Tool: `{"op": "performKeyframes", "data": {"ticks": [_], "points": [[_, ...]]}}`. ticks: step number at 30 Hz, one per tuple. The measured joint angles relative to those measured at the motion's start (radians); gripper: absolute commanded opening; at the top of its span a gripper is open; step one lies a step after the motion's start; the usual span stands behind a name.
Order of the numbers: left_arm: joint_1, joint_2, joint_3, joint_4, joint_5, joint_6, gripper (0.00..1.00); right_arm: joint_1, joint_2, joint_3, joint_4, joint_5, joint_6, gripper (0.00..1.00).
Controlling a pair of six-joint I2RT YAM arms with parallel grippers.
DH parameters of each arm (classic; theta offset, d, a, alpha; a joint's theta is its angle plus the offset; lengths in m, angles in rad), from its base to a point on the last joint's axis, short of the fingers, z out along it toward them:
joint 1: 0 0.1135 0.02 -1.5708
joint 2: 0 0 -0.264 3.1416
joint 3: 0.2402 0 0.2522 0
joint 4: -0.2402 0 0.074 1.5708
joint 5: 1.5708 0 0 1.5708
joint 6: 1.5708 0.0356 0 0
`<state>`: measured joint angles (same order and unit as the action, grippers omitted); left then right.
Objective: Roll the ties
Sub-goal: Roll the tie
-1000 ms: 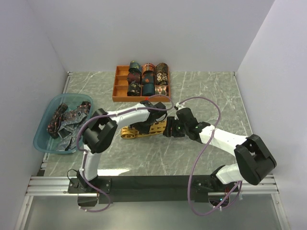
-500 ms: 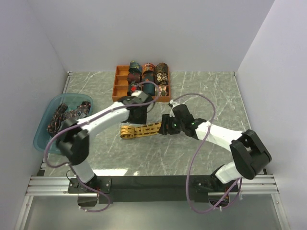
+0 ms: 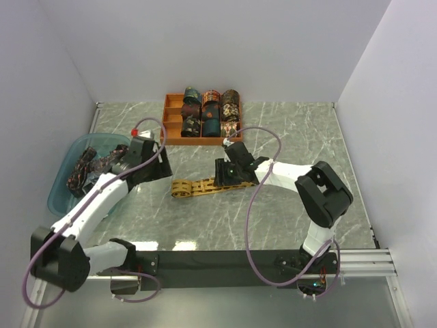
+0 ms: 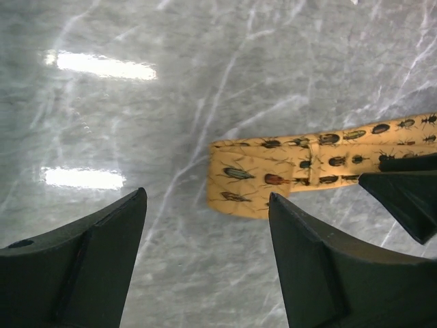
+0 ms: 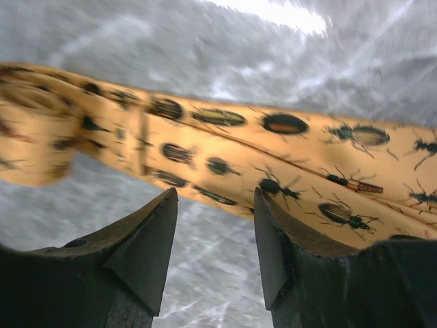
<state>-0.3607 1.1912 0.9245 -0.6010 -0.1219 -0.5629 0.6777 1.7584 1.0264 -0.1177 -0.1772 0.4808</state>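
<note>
A grey-green marbled desk (image 3: 287, 205) stands between plain white walls (image 3: 239, 48). A gold beetle-print tie (image 3: 201, 186) lies partly rolled at mid-desk. The left gripper (image 4: 206, 198) is near the tie's left end, up off the desk, its jaws wide apart and empty. The right gripper (image 5: 214, 193) hovers low over the tie's right stretch, its jaws partly apart and gripping nothing.

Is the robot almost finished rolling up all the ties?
Not yet. Several rolled ties sit in the orange tray. The gold beetle tie lies partly rolled on the table, with the right gripper open near it. More loose ties wait in the blue basin.
</note>
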Motion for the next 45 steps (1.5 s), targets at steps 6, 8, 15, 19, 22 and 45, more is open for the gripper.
{"op": "performKeyframes", "data": {"ticks": [6, 8, 15, 19, 22, 45], "points": [[0.077, -0.145, -0.106, 0.066, 0.040, 0.048, 0.77, -0.002, 0.024, 0.000, -0.037, 0.008, -0.017, 0.56], [0.089, -0.174, -0.130, 0.088, 0.048, 0.062, 0.77, -0.004, 0.024, -0.002, -0.044, 0.010, -0.032, 0.56], [0.102, -0.214, -0.219, 0.174, 0.108, 0.114, 0.77, -0.048, 0.000, -0.021, -0.077, 0.005, -0.117, 0.56], [0.102, -0.225, -0.236, 0.198, 0.145, 0.138, 0.77, -0.094, -0.024, -0.033, -0.124, 0.011, -0.170, 0.57], [0.102, -0.231, -0.236, 0.228, 0.163, 0.156, 0.77, -0.117, -0.034, -0.032, -0.159, 0.011, -0.210, 0.57], [0.103, -0.127, -0.269, 0.338, 0.374, 0.139, 0.78, -0.079, 0.059, 0.068, -0.154, -0.121, -0.203, 0.56]]}}
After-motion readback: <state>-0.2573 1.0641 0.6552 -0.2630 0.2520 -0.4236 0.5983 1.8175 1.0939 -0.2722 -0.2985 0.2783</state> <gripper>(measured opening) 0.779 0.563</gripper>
